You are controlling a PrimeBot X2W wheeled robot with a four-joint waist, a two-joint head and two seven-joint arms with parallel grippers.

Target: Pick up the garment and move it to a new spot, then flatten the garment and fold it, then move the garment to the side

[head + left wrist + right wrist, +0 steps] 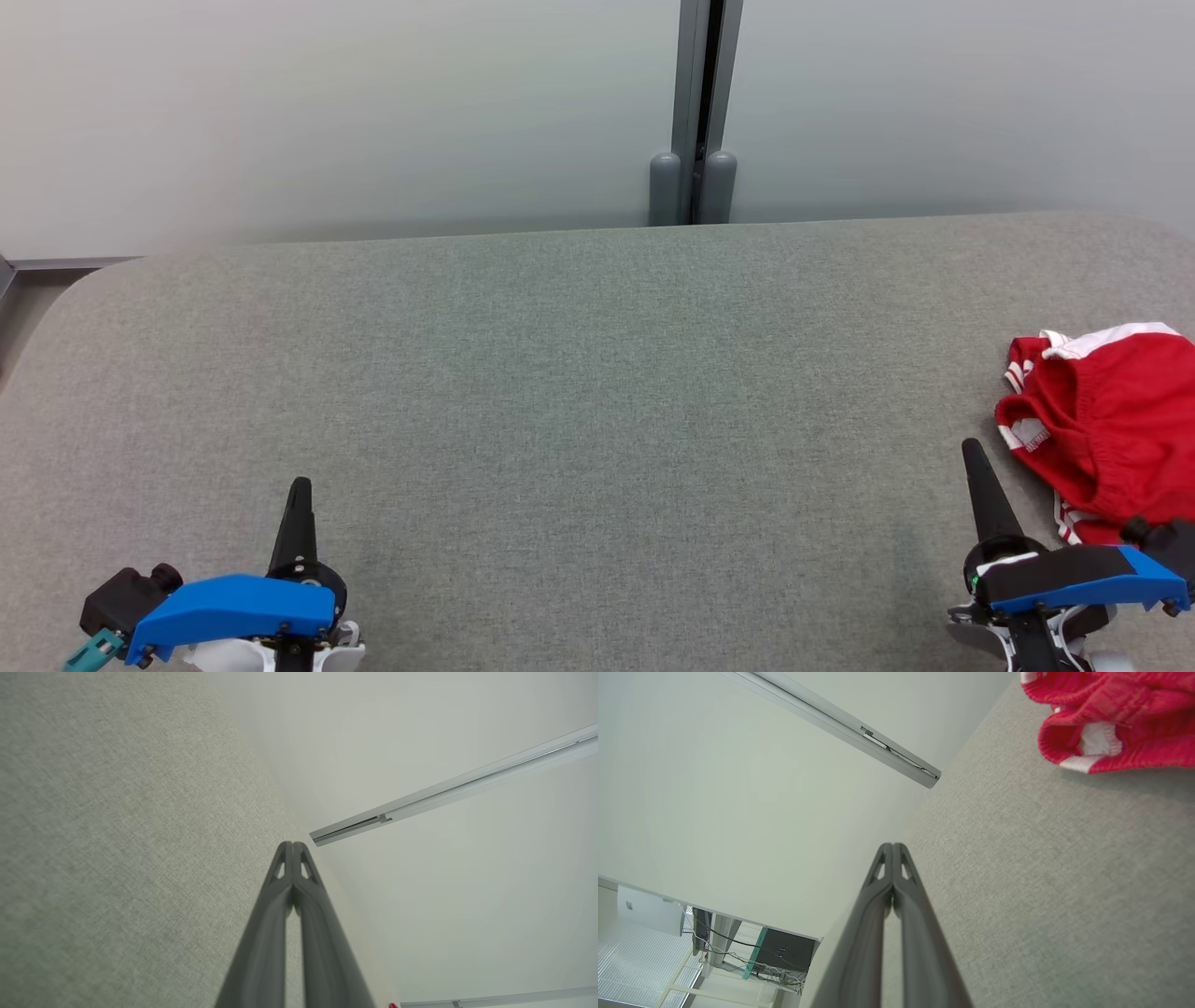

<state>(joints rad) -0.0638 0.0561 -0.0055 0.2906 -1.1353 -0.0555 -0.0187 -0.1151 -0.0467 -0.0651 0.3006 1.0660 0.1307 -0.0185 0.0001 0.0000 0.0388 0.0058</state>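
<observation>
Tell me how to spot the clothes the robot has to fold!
Start at the big grey fabric-covered table in front of the pale wall. Follow it to its right edge, just to the right of the right gripper. The garment lies crumpled there, bright red with white stripes against the plain grey top and the dark fingers.

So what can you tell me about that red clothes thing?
The garment is red, soft-looking cloth with white stripes and a white band. It lies crumpled in a heap on the grey table, at its right side, partly cut off by the picture edge. The shut right gripper sits beside it, tips not touching.
</observation>
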